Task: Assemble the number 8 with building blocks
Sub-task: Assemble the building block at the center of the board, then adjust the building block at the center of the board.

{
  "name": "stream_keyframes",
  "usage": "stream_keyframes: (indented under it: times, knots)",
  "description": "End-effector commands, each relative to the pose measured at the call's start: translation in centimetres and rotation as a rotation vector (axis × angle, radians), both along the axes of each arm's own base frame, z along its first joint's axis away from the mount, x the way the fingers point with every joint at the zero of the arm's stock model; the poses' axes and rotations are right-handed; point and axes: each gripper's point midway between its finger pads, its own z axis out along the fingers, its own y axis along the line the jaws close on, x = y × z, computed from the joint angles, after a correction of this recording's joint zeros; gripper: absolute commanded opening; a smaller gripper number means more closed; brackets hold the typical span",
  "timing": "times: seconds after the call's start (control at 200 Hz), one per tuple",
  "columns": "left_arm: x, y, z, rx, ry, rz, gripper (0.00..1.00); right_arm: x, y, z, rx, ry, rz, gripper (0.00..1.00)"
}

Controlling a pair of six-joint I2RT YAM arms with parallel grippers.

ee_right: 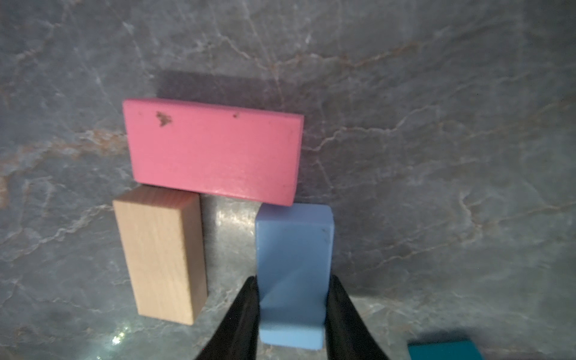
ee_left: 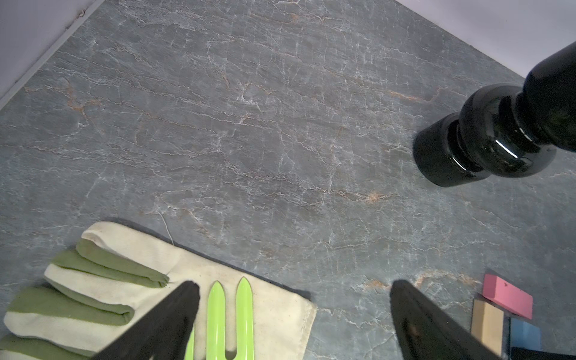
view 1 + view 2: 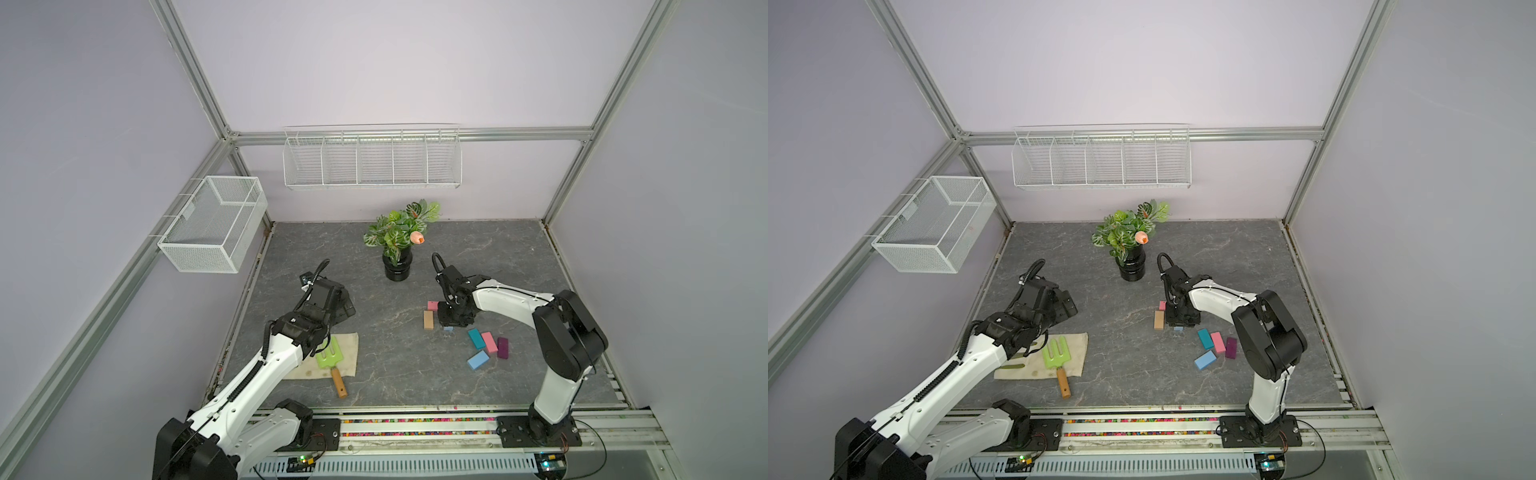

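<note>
Blue block [image 1: 293,249] clamped in your right jaws, end at pink block [image 1: 212,149], tan block [image 1: 159,255] alongside; your left jaws stand apart, empty.

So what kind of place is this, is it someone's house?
Probably a robot lab booth, not a house: plain walls in an aluminium frame, a left arm and right arm bolted to a rail, and a mesh basket hung on the frame.

A pink rectangular block [image 1: 213,149], a tan wooden block [image 1: 160,255] and a light blue block [image 1: 294,249] show against the grey white-veined table [image 1: 436,156].
</note>
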Motion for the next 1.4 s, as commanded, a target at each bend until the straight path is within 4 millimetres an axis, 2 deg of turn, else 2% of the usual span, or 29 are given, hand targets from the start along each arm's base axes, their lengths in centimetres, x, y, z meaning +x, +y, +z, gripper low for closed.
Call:
stream_keyframes:
  times: [0.0,0.66,0.905,1.015,1.07,1.18,1.29,1.36,1.395]
  knots:
    - [0.3,0.0,0.8,0.004,-0.027,0.002,1.0,0.6,-0.1,-0.8,-0.011,-0.005,-0.02,0.35]
    - [0.2,0.1,0.8,0.004,-0.027,0.004,1.0,1.0,-0.3,1.2,0.005,-0.061,-0.024,0.56]
    - [0.2,0.0,0.8,0.003,-0.028,0.002,0.99,0.8,-0.3,3.4,0.043,-0.115,-0.019,0.68]
    - [0.2,0.0,0.9,0.0,-0.027,0.0,0.99,0.2,-0.7,5.1,0.059,-0.139,-0.022,0.71]
    - [0.2,-0.1,0.9,-0.001,-0.028,-0.001,0.99,-0.6,-1.4,6.1,0.06,-0.157,-0.033,0.73]
    - [0.2,-0.4,0.9,-0.012,-0.019,-0.011,1.0,-2.8,-4.6,7.0,-0.029,-0.154,-0.069,0.74]
    - [0.2,-1.0,0.2,-0.028,0.02,-0.029,0.99,-5.6,-7.2,6.0,-0.106,-0.098,-0.077,0.65]
    - [0.2,-1.7,-0.3,-0.043,0.048,-0.046,0.99,-6.6,-8.2,5.2,-0.121,-0.092,-0.087,0.61]
    - [0.0,-2.0,-0.5,-0.048,0.058,-0.05,1.0,-7.6,-9.1,4.1,-0.143,-0.071,-0.089,0.59]
